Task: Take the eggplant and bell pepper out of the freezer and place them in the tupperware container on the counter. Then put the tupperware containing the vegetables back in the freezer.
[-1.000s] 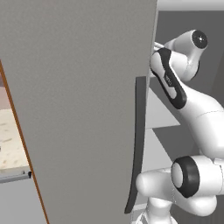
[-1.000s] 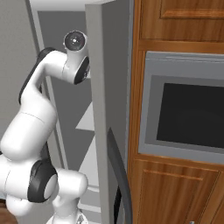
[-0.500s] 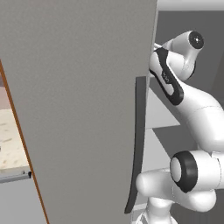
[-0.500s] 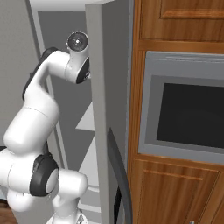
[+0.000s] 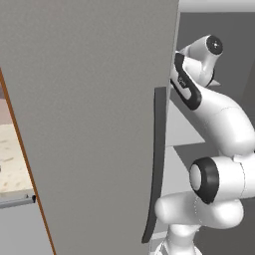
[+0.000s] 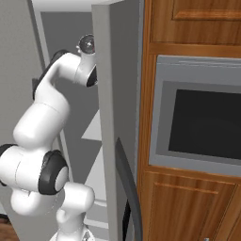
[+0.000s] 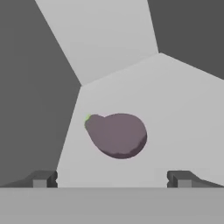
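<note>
fingertips spread wide, 1 at each bottom corner of the hand view, nothing between them. gripper empty, lined up looking onto a pale freezer shelf. wide stance looks deliberate: judging by the eggplant's girth it needs most of that gap to fit.

eggplant lies on the shelf just beyond the tips, roughly centred between them, slightly right of the midline. dull purple, fat end to the right, small green stem end pointing up-left toward the shelf's back left corner. it rests on its side, apart from both fingers, no contact yet. a pale wall stands behind it at the shelf's rear edge. bell pepper: can't spot it on the visible part of the shelf.

from the base views: arm is reached into the freezer past the open door, wrist hidden behind the door edge. door stands swung out with its dark curved handle facing the base, which is why the arm goes around its free edge. counter shows as a beige strip at far left, past the door. wooden cabinets and a built-in oven sit right of the freezer.

my read: step 1, approach for eggplant pick; next needs a short advance so the fingers straddle the body, then close.
</note>
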